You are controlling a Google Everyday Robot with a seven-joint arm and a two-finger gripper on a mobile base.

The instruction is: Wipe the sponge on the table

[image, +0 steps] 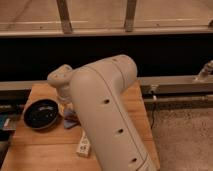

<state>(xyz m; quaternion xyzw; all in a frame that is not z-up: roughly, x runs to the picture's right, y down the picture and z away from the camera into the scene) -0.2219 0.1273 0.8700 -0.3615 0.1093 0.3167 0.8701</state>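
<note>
The big beige arm [107, 110] fills the middle of the camera view and hides much of the wooden table [35, 150]. Its wrist bends down at the left, and the gripper [66, 104] points down at the tabletop just right of the black pan. A small light-blue sponge [70, 121] peeks out directly beneath the gripper, lying flat on the table and partly covered by the arm. I cannot make out whether the gripper touches the sponge.
A round black pan [41, 114] sits on the table's left side, close to the sponge. A pale striped rectangular block [84, 145] lies near the front, against the arm. A dark wall and a metal rail [175, 82] run behind the table; grey carpet lies to the right.
</note>
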